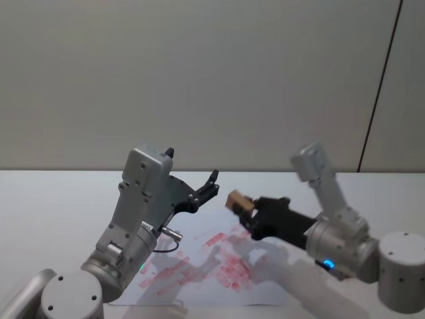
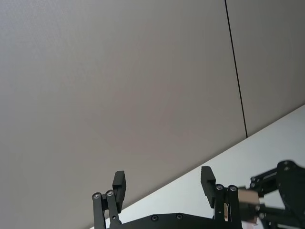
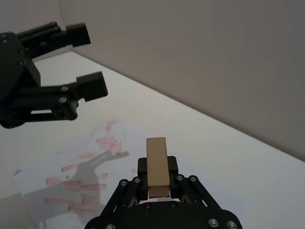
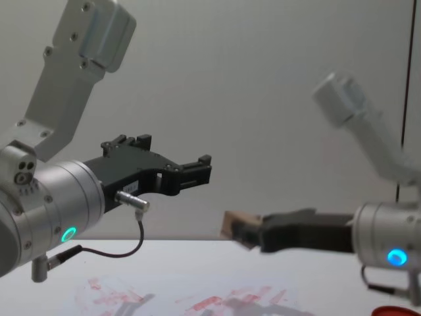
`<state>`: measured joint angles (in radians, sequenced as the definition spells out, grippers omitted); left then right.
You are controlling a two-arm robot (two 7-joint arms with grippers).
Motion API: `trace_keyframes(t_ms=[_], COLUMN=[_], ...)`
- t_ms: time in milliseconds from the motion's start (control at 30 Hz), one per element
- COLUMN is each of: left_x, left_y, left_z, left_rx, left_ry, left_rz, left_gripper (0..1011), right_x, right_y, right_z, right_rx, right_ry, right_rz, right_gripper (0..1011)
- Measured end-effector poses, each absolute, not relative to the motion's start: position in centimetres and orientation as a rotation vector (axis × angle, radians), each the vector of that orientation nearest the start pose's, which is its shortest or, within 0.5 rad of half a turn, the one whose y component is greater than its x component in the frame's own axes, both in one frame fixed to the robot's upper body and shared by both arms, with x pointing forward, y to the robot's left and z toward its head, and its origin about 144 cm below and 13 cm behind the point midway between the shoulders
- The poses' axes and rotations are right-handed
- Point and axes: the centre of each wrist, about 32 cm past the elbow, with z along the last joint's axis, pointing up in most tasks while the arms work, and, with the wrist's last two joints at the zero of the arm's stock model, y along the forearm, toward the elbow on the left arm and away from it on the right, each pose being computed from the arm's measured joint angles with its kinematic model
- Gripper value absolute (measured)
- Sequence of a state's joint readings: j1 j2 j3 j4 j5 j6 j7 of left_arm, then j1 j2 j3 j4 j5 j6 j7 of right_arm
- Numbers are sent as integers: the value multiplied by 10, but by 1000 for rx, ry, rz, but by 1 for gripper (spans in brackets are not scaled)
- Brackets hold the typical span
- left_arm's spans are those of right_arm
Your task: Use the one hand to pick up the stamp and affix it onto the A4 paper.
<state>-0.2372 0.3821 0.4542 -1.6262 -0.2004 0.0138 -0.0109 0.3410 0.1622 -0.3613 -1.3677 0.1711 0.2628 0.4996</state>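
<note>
My right gripper (image 1: 247,207) is shut on the stamp (image 1: 237,200), a light tan wooden block that sticks out past the fingertips. It hangs in the air over the far right part of the A4 paper (image 1: 192,251), a white sheet with smeared red prints lying on the table. In the right wrist view the stamp (image 3: 157,164) stands between the black fingers, with the paper (image 3: 86,162) below. In the chest view the stamp (image 4: 233,230) is well above the sheet (image 4: 197,303). My left gripper (image 1: 211,183) hovers open and empty, raised above the paper's left half, its tips a short way from the stamp.
A round red disc (image 4: 396,311) lies at the table's near right. A black cable (image 4: 125,253) loops under my left wrist. The white table (image 1: 53,199) runs back to a plain wall.
</note>
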Motion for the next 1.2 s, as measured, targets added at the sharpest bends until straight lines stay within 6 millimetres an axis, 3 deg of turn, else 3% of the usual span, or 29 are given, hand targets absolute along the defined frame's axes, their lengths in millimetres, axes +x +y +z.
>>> trace_keyframes(t_ms=[133,433,833,1200], left_x=[492,492,492,492], left_y=[198,198,198,198], left_z=[1204,1204,1204,1204], left_rx=[61,61,61,61], left_ry=[-268,-268,-268,-268], left_rz=[1124,1124,1124,1124], left_gripper=[1002,1002,1002,1003], right_x=[535,526,512,504], right_y=[-187,-213,-247,-259], right_z=[1195,1199,1186,1177], right_rx=[-170,-186,-268,-311], right_ry=[73,55,61,80], right_rz=[-797,-868,-978,-1013], right_gripper=[224,224,224,224])
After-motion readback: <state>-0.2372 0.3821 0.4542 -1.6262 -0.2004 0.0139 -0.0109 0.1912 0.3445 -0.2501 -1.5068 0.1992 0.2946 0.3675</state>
